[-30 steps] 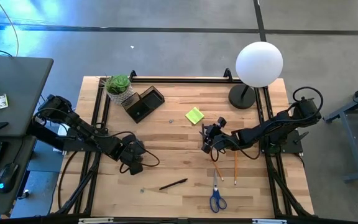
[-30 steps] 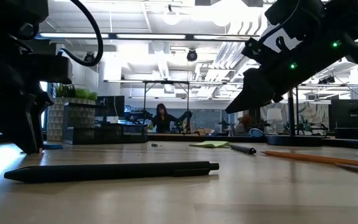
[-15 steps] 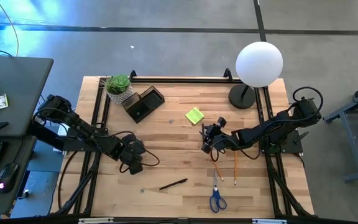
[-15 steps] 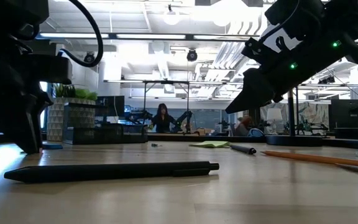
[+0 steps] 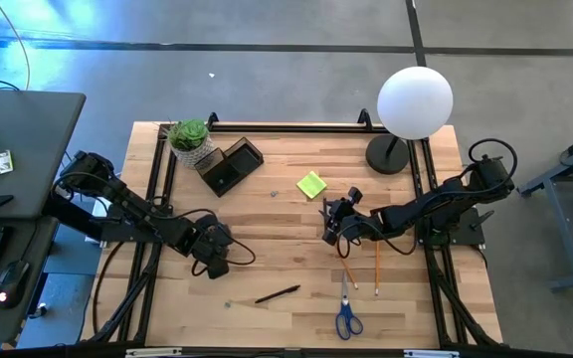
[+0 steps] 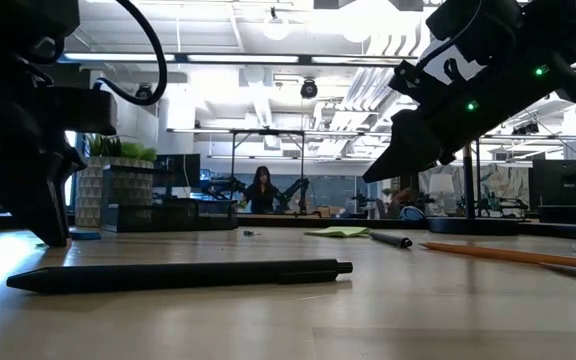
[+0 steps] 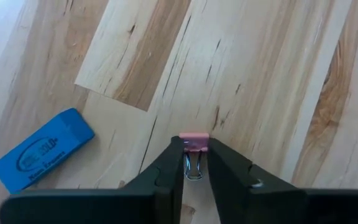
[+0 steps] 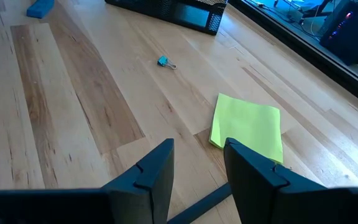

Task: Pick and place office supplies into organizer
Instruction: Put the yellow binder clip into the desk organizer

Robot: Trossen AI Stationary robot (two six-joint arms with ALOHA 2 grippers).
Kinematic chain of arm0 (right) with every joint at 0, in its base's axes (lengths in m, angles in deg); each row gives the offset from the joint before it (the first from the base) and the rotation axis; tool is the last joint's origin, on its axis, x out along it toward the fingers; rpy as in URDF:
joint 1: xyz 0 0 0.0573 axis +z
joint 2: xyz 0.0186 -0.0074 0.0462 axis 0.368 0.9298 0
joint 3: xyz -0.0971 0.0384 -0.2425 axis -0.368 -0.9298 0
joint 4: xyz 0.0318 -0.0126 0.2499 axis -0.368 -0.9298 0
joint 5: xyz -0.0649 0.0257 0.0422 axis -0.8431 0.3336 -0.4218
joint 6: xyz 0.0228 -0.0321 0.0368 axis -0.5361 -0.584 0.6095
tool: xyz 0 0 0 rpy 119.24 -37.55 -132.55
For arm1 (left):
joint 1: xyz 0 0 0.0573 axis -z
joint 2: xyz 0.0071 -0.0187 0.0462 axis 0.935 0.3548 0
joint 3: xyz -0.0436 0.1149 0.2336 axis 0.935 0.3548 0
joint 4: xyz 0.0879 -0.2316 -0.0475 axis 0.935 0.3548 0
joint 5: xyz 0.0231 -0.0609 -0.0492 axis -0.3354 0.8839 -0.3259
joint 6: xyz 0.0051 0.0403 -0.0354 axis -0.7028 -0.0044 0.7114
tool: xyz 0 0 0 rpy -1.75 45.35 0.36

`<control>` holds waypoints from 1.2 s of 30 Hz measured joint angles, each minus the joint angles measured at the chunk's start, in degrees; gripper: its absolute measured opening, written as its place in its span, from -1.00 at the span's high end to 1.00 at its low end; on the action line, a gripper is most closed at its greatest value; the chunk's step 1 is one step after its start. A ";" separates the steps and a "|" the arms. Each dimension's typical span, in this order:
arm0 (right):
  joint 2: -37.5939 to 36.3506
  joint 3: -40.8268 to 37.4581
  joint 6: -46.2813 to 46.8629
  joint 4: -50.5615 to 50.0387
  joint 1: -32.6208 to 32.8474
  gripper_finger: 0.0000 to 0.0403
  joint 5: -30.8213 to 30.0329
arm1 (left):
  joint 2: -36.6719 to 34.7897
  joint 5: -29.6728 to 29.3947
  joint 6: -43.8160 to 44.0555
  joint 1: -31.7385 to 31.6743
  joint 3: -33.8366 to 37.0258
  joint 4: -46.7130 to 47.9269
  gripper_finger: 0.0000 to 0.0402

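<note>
My left gripper [image 7: 193, 152] [image 5: 215, 267] points steeply down at the table's near left, shut on a small pink binder clip [image 7: 193, 143]. A blue eraser [image 7: 42, 149] lies flat beside it. My right gripper [image 8: 197, 155] [image 5: 331, 227] hovers open at mid-table over a thin dark pen [image 8: 199, 204], near the yellow-green sticky pad [image 5: 311, 185]. The dark organizer [image 5: 229, 166] stands at the far left. Another pen [image 5: 278, 293], two pencils [image 5: 349, 275] and blue scissors [image 5: 347, 313] lie flat near the front edge. My left gripper has the pink binder clip's body [image 7: 194, 138] between its two fingertips, one on each side. The clip's wire handles [image 7: 193, 168] reach back between the fingers. The fingers come from above, slanting down. The clip lies on the wood.
A white globe lamp [image 5: 415, 101] on a black base stands at the far right and a potted plant [image 5: 190, 139] at the far left corner. A tiny blue binder clip [image 8: 163, 61] lies between organizer and sticky pad. Black frame rails run along the table's sides.
In the low view my left gripper's fingers have drawn closer together while the arm has stayed where it was. My right gripper and all loose things on the table have kept still.
</note>
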 joint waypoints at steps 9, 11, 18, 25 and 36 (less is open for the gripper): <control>0.00 0.00 0.00 0.04 -0.02 0.34 0.00 | -4.26 -1.84 -0.21 0.00 0.18 3.07 0.70; -0.01 0.00 0.00 0.08 -0.02 0.34 0.00 | -5.05 -2.96 -0.20 -0.01 0.17 3.74 0.78; 0.00 0.00 0.00 0.37 -0.02 0.34 0.00 | -8.46 -7.44 -0.75 -0.17 0.10 6.80 0.99; 0.00 0.00 0.00 0.39 0.00 0.34 0.00 | -13.10 -11.11 -3.26 -5.80 0.08 10.64 0.93; 0.00 0.00 -0.22 0.39 0.00 0.34 0.01 | -13.01 6.76 -11.94 -5.57 -0.05 -11.70 0.92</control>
